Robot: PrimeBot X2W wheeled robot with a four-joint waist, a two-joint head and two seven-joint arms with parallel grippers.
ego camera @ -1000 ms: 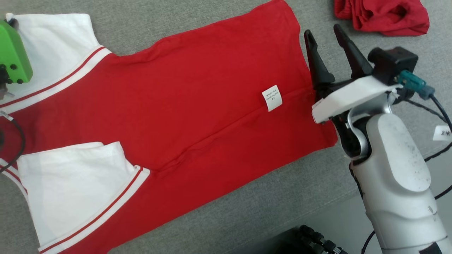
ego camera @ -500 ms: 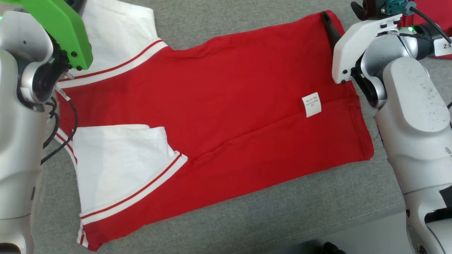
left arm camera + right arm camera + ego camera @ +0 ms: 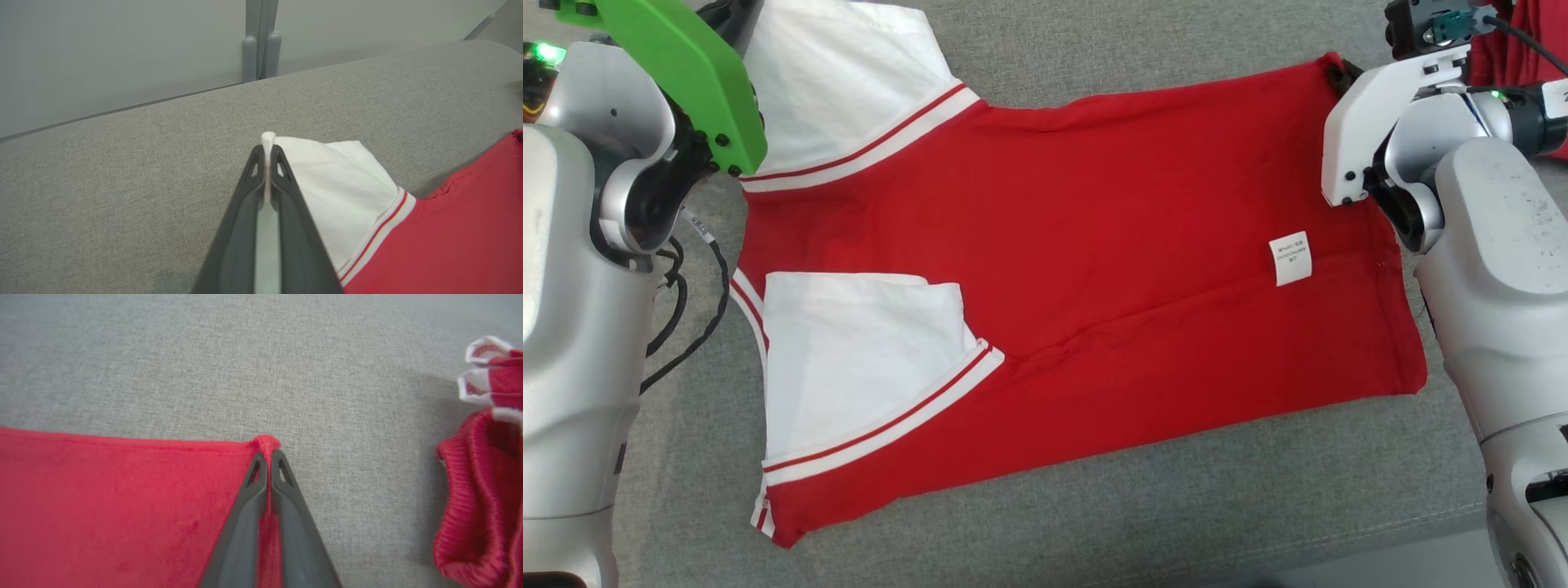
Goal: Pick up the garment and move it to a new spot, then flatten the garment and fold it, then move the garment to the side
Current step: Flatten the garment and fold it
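Observation:
The garment [image 3: 1094, 269] is a red shirt with white sleeves, lying flat on the grey surface, a small white label near its right end. My left gripper [image 3: 267, 153] is shut on the tip of the far white sleeve [image 3: 339, 183], at the garment's upper left corner. My right gripper [image 3: 267, 455] is shut on the garment's far red hem corner [image 3: 265, 442]. In the head view that corner [image 3: 1330, 64] sits at the upper right, beside the white wrist housing [image 3: 1364, 122]. The near white sleeve [image 3: 858, 367] lies folded over the red body.
A second red garment [image 3: 482, 490] with white trim lies bunched to the right of my right gripper. Beyond the grey padded surface [image 3: 122, 183], a pale wall with a grey post [image 3: 261, 49] stands behind its far edge. Black cables [image 3: 686, 310] hang by the left arm.
The head camera has shifted, so the whole picture moved. My right gripper, open beside the hem a second ago, has moved to the far hem corner and shut on it.

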